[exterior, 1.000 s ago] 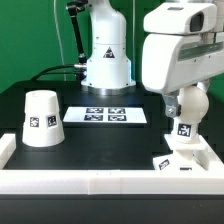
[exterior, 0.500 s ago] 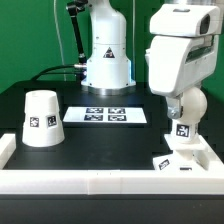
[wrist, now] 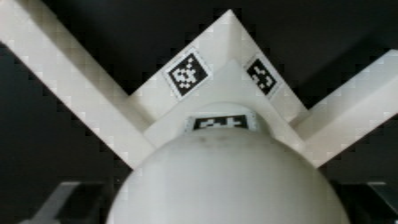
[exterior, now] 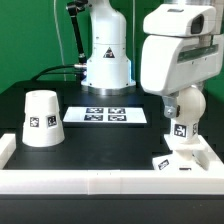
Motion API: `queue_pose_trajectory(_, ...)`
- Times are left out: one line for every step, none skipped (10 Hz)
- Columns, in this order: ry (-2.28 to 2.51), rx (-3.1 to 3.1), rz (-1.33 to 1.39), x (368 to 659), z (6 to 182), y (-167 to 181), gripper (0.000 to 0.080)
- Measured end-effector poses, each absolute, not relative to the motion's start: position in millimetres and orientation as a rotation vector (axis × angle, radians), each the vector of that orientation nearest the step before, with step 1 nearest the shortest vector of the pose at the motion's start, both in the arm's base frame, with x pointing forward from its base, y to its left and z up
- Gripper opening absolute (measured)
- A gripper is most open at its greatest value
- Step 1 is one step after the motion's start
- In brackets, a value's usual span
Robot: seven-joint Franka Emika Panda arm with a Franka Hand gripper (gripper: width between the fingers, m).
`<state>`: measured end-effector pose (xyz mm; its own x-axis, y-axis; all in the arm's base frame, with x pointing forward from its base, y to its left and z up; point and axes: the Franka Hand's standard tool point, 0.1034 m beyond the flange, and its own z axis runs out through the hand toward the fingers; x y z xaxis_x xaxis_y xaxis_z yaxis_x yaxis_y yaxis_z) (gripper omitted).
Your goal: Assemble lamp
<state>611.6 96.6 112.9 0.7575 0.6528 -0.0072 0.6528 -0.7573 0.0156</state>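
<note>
Three white lamp parts are in sight: one cone-shaped shade (exterior: 41,118), one round bulb (exterior: 192,104) and one low square base (exterior: 190,152). There is one robot arm (exterior: 180,50), one black table (exterior: 110,140), one white rail (exterior: 100,181) along its edge, and one marker board (exterior: 105,116), which carries four black printed squares (exterior: 96,112). Counting the small square tags (exterior: 34,122) on the lamp parts, the exterior view shows six: two on the shade, two on the bulb, two on the base. The wrist view shows three tags: one on the bulb and two on the base, with only one bulb and one base in that picture
</note>
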Motion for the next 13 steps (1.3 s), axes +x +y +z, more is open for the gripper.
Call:
queue_pose_trajectory(0.944, 2.978, -0.002, 611.2, 112.7, 97.3, 0.0576)
queue_pose_trajectory(0.787, 3.024, -0.002, 611.0, 112.6, 98.1, 0.0577)
queue_pose_trajectory(0.597, 3.067, -0.006, 610.4, 112.5, 98.5, 0.0577)
queue_pose_trajectory(0.455, 3.093, -0.013, 609.6, 112.5, 98.7, 0.0577)
queue_pose_trajectory(0.252, 3.117, -0.033, 608.1, 112.8, 98.9, 0.0577)
queue_pose_trajectory(0.122, 3.124, -0.033, 608.0, 112.8, 99.0, 0.0577)
queue_pose_trajectory(0.036, 3.126, -0.033, 607.7, 112.3, 99.1, 0.0577)
queue_pose_trajectory(-0.046, 3.125, -0.033, 607.4, 112.0, 99.4, 0.0577)
queue_pose_trajectory(-0.165, 3.120, -0.032, 607.2, 111.8, 99.8, 0.0577)
queue_pose_trajectory(-0.221, 3.116, -0.032, 607.1, 111.7, 99.8, 0.0577)
queue_pose_trajectory(-0.360, 3.105, -0.033, 606.8, 111.5, 100.6, 0.0577)
queue_pose_trajectory(-0.505, 3.091, -0.035, 606.5, 111.0, 100.5, 0.0577)
queue_pose_trajectory(-0.733, 3.068, -0.038, 607.1, 111.2, 99.5, 0.0578)
